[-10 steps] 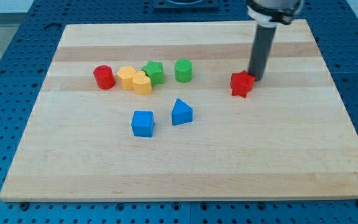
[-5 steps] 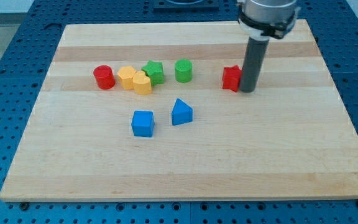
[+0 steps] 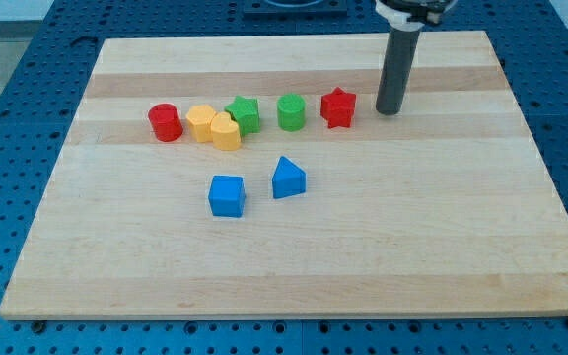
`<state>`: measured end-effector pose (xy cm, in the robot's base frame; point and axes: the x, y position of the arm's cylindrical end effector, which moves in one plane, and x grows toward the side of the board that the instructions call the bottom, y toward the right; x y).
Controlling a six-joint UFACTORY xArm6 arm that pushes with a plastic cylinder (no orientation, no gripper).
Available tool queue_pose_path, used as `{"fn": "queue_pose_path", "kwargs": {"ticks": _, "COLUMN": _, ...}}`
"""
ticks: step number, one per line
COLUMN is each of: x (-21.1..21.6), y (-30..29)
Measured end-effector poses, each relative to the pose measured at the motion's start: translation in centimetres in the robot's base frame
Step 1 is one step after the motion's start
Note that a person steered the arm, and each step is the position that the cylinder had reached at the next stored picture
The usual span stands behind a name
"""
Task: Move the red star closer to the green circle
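Note:
The red star (image 3: pixel 338 107) lies on the wooden board, just to the right of the green circle (image 3: pixel 291 111), with a small gap between them. My tip (image 3: pixel 390 111) stands on the board to the right of the red star, apart from it by a clear gap. The dark rod rises from the tip toward the view's top.
A green star (image 3: pixel 245 114) sits left of the green circle, touching two yellow blocks (image 3: pixel 214 127). A red cylinder (image 3: pixel 165 122) is further left. A blue cube (image 3: pixel 227 195) and a blue triangular block (image 3: pixel 287 178) lie lower down. The wooden board (image 3: pixel 294 266) lies on a blue perforated table.
The red star has been pushed left and a little up, ending beside the green circle. My tip followed it left, and now stands clear of it.

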<state>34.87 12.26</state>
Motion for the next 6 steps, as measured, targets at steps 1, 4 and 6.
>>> {"fn": "queue_pose_path", "kwargs": {"ticks": 1, "x": -0.1, "y": -0.3}}
{"fn": "queue_pose_path", "kwargs": {"ticks": 4, "x": -0.1, "y": -6.8}}
{"fn": "queue_pose_path", "kwargs": {"ticks": 6, "x": 3.4, "y": -3.3}}
